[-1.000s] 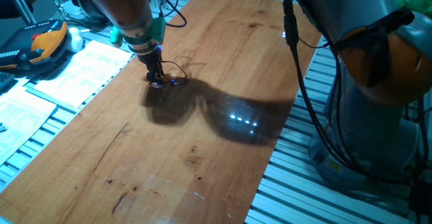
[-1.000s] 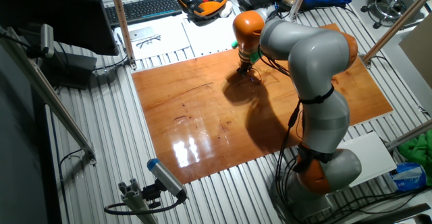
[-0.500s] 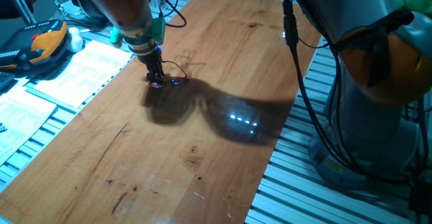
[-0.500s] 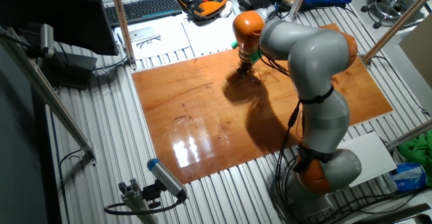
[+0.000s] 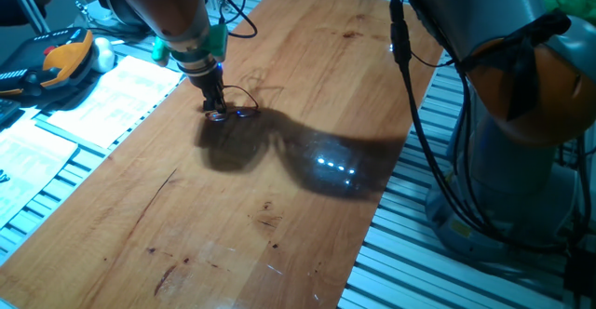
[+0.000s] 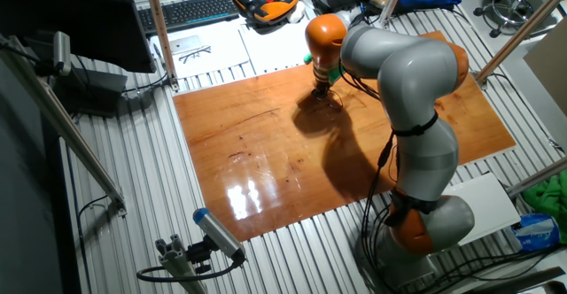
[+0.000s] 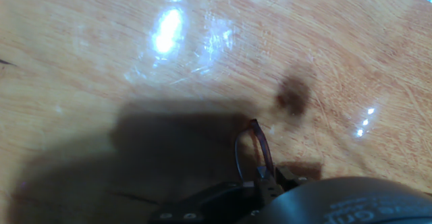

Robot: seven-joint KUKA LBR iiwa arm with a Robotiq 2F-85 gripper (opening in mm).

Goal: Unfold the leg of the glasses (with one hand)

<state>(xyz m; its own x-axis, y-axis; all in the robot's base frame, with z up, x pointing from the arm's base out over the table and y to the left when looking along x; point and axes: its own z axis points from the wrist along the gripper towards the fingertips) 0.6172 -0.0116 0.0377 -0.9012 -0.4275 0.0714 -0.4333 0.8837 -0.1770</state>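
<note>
The glasses (image 5: 240, 103) are a thin reddish-brown wire frame lying on the wooden board (image 5: 307, 76), in the arm's shadow. My gripper (image 5: 216, 114) points straight down with its fingertips on the board at the glasses' left end. The fingers stand close together and look shut on the frame. In the other fixed view the gripper (image 6: 321, 89) is at the board's far edge, and the glasses (image 6: 336, 100) are a faint dark line beside it. In the hand view a wire loop of the glasses (image 7: 255, 148) comes out from between the black fingertips (image 7: 264, 181).
White printed sheets (image 5: 104, 95) and an orange-and-black handheld pendant (image 5: 63, 58) lie left of the board. A keyboard (image 6: 190, 9) sits beside it. The arm's grey body (image 5: 521, 114) and a black cable (image 5: 407, 62) stand over the board's right side.
</note>
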